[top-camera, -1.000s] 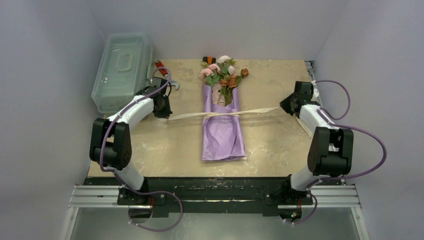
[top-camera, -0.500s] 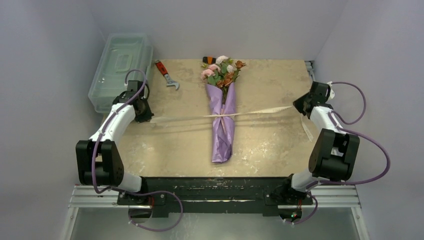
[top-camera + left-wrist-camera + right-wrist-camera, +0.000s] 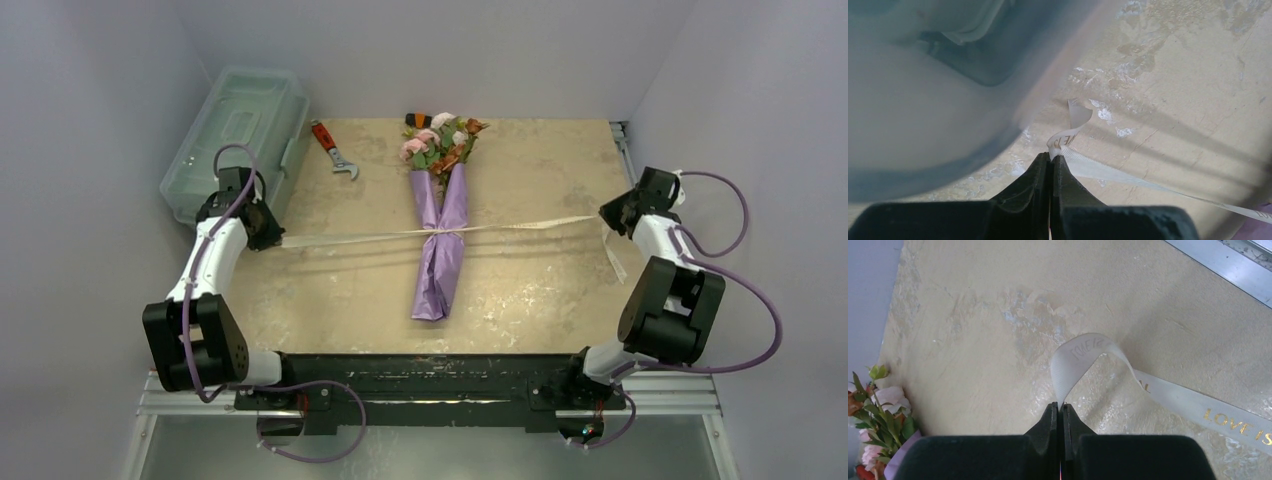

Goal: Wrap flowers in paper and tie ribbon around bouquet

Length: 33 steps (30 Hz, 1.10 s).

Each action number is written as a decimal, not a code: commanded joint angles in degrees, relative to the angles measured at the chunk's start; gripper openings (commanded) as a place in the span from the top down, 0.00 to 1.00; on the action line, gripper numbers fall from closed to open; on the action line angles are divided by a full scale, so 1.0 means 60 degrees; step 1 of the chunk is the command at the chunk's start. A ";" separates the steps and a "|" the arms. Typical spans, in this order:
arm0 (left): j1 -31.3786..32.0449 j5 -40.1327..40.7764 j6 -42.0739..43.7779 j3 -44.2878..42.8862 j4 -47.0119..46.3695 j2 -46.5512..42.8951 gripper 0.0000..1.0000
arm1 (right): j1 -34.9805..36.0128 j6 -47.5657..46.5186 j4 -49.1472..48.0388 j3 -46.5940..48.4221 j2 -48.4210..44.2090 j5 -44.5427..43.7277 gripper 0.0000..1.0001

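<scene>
The bouquet (image 3: 440, 245) lies mid-table: pink, white and orange flowers (image 3: 440, 143) at the far end, stems rolled in lilac paper (image 3: 432, 280). The cream ribbon (image 3: 350, 238) is knotted round the roll's waist and runs taut to both sides. My left gripper (image 3: 272, 237), at the table's left edge, is shut on the ribbon's left end (image 3: 1063, 142), pinched at its fingertips (image 3: 1040, 162). My right gripper (image 3: 606, 213), near the right edge, is shut on the ribbon's other end (image 3: 1083, 357); a loose tail with gold lettering (image 3: 1198, 405) trails away. The flowers (image 3: 878, 415) show at the lower left of the right wrist view.
A clear plastic lidded box (image 3: 232, 140) stands at the back left, close beside the left arm and filling much of the left wrist view (image 3: 923, 75). A red-handled wrench (image 3: 333, 150) lies behind the ribbon. A metal rail (image 3: 1228, 265) runs along the table's right edge.
Both grippers have pulled outward, left going left and right going right, stretching the ribbon taut. The paper has cinched from a wide flat wrap into a narrow roll tied at the waist.
</scene>
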<state>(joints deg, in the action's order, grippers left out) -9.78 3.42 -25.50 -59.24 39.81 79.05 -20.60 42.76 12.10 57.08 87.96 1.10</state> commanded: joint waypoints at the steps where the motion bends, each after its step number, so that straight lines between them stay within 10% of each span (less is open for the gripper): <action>1: -0.0518 0.0796 -0.0096 0.0310 0.0241 -0.0253 1.00 | -0.0622 -0.0287 -0.0541 0.0115 -0.0406 -0.0686 1.00; 33: -0.1565 0.2578 -0.1079 -0.0783 0.1687 -0.0411 1.00 | -0.2831 0.1192 -0.0875 -0.0279 -0.0462 0.0043 1.00</action>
<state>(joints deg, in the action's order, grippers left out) -14.15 6.20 -31.92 -61.89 51.53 75.09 -32.42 46.98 13.50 54.39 85.36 8.75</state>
